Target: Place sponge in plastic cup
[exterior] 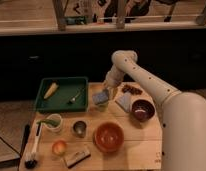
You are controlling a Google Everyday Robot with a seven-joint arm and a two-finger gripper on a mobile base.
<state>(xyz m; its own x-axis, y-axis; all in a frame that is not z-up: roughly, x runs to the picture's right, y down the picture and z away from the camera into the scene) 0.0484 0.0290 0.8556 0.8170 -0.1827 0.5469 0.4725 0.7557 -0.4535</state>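
My gripper (pixel 106 91) is at the back middle of the wooden table (pixel 141 140), its arm reaching in from the right. It is opening to let go of the sponge (pixel 101 97), a small blue-grey pad tilted. The sponge rests on the plastic cup (pixel 101 106), a short yellow-green tumbler next to the green tray's right edge. The sponge's lower edge is at the cup's mouth and hides most of the cup.
A green tray (pixel 46 105) holds a yellow item (pixel 50 90) and a spoon (pixel 75 96). A pale square sheet (pixel 124 101), dark bowl (pixel 142 109), orange bowl (pixel 109 136), metal cup (pixel 79 128), mug (pixel 54 122), brown block (pixel 77 156), fruit (pixel 59 147) and brush (pixel 32 147) are around.
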